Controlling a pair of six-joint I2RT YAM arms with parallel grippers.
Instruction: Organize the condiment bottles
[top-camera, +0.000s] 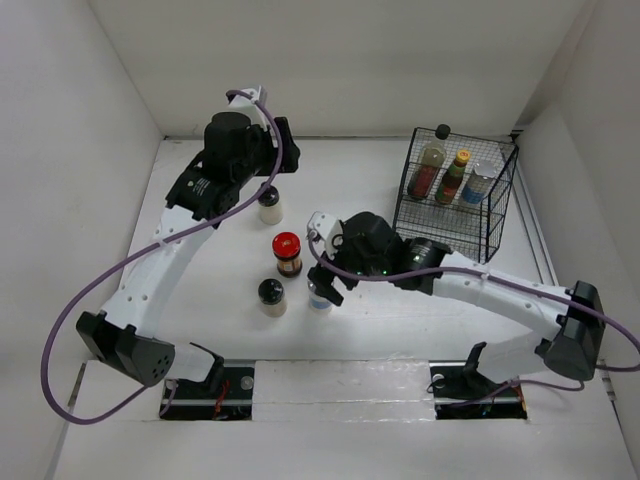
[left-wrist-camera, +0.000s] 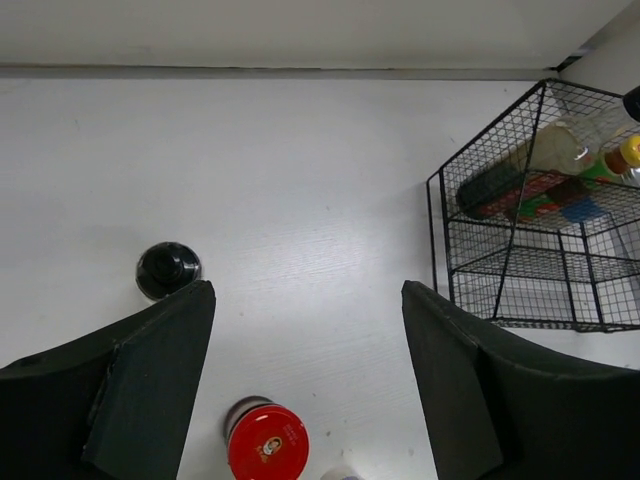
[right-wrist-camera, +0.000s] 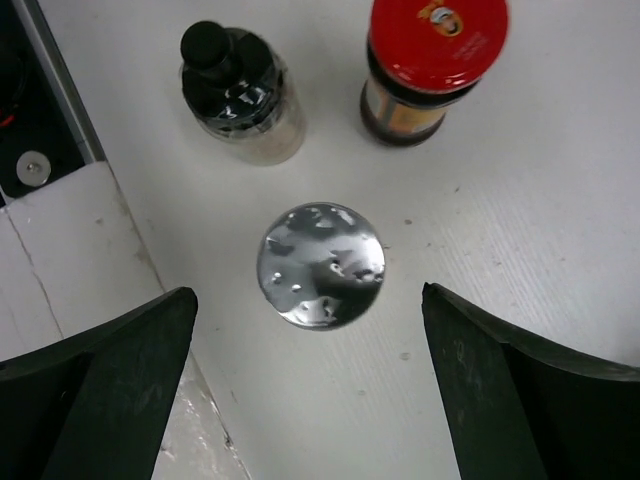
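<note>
On the table stand a black-capped pale jar (top-camera: 269, 207), a red-lidded jar (top-camera: 287, 253), a second black-capped pale jar (top-camera: 271, 297) and a silver-capped shaker (top-camera: 320, 299). My right gripper (top-camera: 328, 280) is open just above the shaker; in the right wrist view the silver cap (right-wrist-camera: 321, 265) lies between and ahead of the open gripper (right-wrist-camera: 308, 297). My left gripper (top-camera: 280, 152) is open and empty, high over the far jar (left-wrist-camera: 167, 270). The tall dark bottle (top-camera: 432, 165), the green-red labelled one (top-camera: 454, 177) and a second shaker (top-camera: 479, 184) stand in the basket.
The black wire basket (top-camera: 497, 225) stands at the back right, close to the right wall; it also shows in the left wrist view (left-wrist-camera: 500, 270). White walls enclose the table on three sides. A purple cable loops off each arm.
</note>
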